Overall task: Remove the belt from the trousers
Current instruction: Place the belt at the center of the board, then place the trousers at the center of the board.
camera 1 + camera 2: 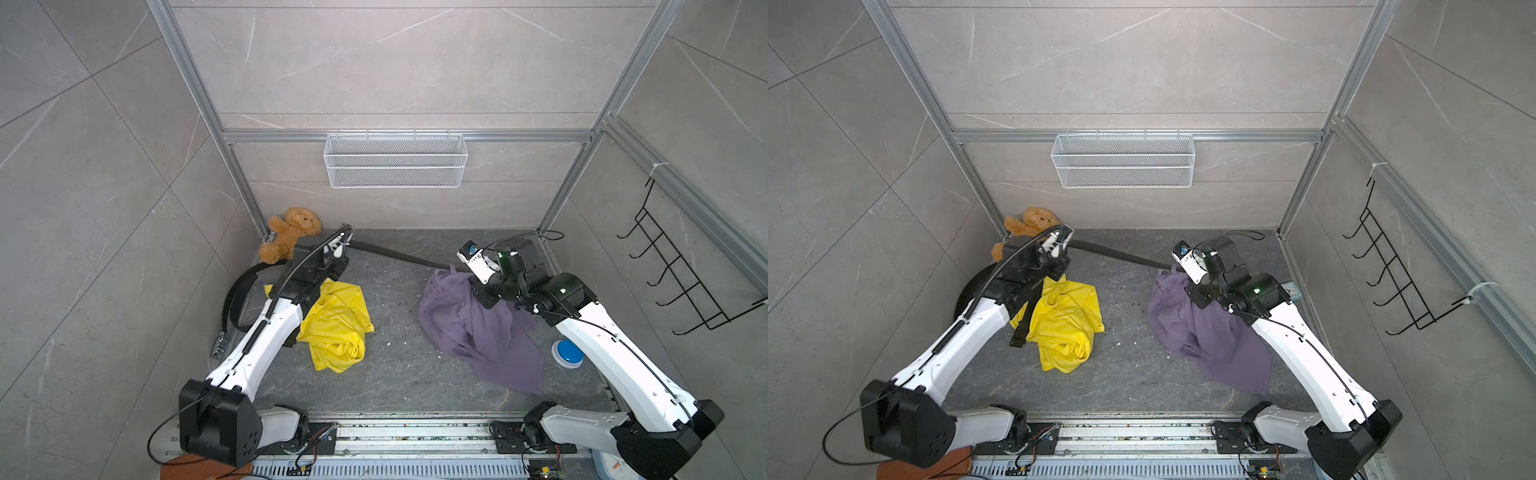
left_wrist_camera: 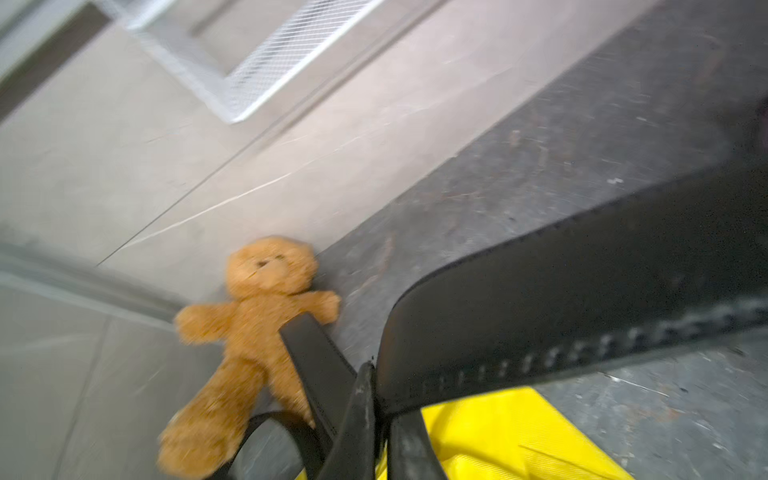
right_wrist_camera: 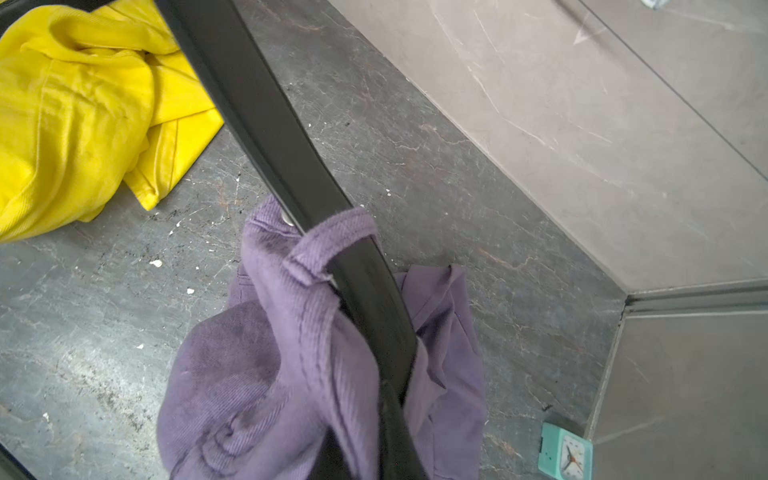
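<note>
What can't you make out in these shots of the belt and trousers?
- Right tool tips: right wrist view, buried in trousers; whether they pinch belt, fabric or both is unclear.
- Further belt loops: same view, covered by bunched fabric.
- Buckle: a top view, too small.
- Teddy bear: left wrist view, blurred.

In both top views the scene is seen from high above the arm bases, looking down and forward at the basket (image 1: pixel 395 162) (image 1: pixel 1123 160); the whole floor (image 1: pixel 399 316) is taken in from afar. The left wrist view is set close over the belt (image 2: pixel 582 291) and aimed toward the basket, past the bear (image 2: pixel 257 324). The right wrist view is set close over the trousers (image 3: pixel 257 374) and aimed along the belt to the yellow cloth (image 3: pixel 83 104). Belt and yellow cloth are shared by all four views.
</note>
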`<state>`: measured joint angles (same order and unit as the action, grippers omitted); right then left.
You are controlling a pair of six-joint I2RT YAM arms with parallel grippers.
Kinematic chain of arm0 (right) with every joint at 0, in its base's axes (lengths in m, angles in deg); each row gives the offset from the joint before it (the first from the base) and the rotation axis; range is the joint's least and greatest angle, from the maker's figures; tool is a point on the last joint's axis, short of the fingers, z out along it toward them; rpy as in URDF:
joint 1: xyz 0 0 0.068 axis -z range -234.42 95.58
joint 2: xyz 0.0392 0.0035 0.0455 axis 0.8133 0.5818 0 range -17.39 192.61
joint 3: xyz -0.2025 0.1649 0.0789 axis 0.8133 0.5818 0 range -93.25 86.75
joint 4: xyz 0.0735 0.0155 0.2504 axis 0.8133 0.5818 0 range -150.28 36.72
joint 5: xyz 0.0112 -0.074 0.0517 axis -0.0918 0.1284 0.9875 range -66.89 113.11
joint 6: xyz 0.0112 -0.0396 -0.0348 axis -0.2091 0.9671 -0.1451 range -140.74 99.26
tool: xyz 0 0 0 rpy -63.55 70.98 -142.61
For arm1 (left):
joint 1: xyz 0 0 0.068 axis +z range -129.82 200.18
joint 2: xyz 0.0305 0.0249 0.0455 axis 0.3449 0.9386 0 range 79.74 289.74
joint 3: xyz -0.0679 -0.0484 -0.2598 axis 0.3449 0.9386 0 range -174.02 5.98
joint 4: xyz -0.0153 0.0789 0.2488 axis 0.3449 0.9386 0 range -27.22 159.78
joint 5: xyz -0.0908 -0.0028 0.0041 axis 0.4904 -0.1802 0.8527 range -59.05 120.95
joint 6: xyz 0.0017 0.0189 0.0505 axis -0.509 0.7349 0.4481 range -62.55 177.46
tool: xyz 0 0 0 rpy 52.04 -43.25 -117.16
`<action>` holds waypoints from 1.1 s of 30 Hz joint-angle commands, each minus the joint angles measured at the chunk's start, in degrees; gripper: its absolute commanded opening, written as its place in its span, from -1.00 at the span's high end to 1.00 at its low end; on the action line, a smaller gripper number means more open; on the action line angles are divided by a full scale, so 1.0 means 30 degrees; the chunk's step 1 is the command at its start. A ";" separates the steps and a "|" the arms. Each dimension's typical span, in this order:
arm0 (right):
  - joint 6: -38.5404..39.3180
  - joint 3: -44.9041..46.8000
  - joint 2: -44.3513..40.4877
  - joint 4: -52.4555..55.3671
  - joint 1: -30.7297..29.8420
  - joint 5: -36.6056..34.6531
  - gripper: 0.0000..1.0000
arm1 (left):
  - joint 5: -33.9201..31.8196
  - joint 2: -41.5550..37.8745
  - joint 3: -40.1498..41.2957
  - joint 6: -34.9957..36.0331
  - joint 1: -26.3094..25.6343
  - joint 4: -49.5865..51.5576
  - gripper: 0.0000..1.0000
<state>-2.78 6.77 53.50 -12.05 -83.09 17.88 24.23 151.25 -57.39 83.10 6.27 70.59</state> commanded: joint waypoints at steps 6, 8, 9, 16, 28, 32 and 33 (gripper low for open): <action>-0.2078 0.0020 0.1307 -0.0372 0.2124 -0.0861 1.00 | -0.5094 -0.1024 0.0669 -0.2828 0.0711 0.2349 1.00; -0.2064 -0.0036 0.1475 -0.0065 0.2615 -0.1164 1.00 | -0.6112 -0.1033 0.0785 -0.2783 0.1089 0.2725 1.00; -0.1956 0.0156 0.1363 -0.0205 0.2740 -0.1176 1.00 | -0.5705 -0.1244 0.0919 -0.2640 0.1283 0.2885 1.00; -0.3021 0.0483 0.2632 -0.1228 0.2787 0.2462 0.85 | -0.1184 -0.0757 0.0881 -0.5166 0.0729 0.4186 0.99; -0.4294 0.0820 0.2973 -0.3247 0.3964 0.4840 -0.90 | 0.1375 -0.1511 0.1158 -0.7633 -0.0285 0.5796 -0.40; -0.4739 0.3694 0.1242 -0.4948 0.4933 0.5039 -0.97 | 0.0226 -0.3236 0.2846 -0.8137 -0.0259 0.4985 -0.47; -0.4788 0.4732 0.0718 -0.5556 0.5226 0.5041 -1.00 | -0.0034 -0.3700 0.3588 -0.8118 -0.0244 0.4330 -0.50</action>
<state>-15.31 15.77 59.71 -25.17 -68.77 31.84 25.56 144.01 -49.72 61.16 5.52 85.76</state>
